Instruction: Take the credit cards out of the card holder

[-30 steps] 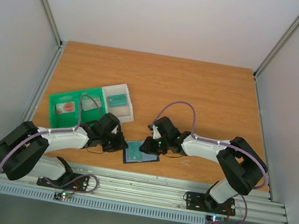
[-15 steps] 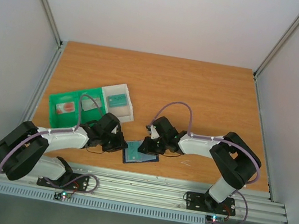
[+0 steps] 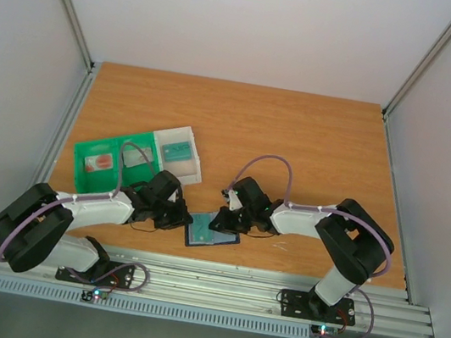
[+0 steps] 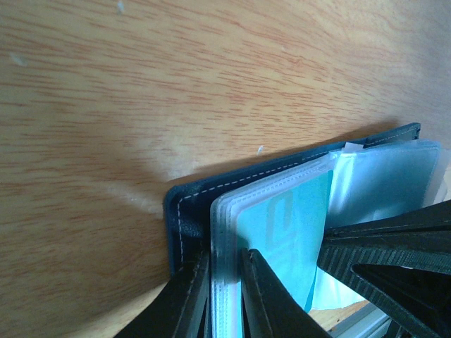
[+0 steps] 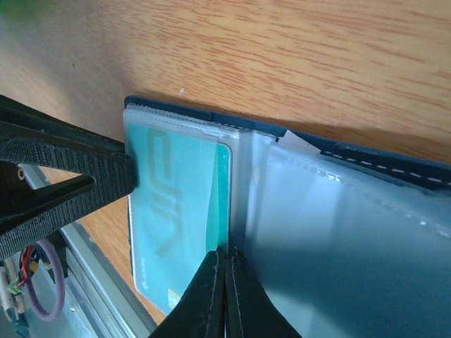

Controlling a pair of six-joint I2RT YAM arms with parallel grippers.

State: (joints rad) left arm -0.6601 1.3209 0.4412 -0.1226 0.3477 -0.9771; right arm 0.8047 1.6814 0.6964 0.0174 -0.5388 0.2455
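Change: right gripper (image 5: pixel 225 255) now pinched fully closed at teal credit card (image 5: pixel 176 204).
Left gripper (image 4: pixel 224 257): barely open, clamping card holder (image 4: pixel 184 204) edge.
Unclear: card actually gripped.

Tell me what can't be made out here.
- Top view: left gripper and right gripper partly cover the card holder; its cards too small to count.
- Right wrist view: the shut right gripper covers whether it pinches the teal card or just the clear sleeve.
- Left wrist view: the left gripper and bottom edge hide the holder's near end.
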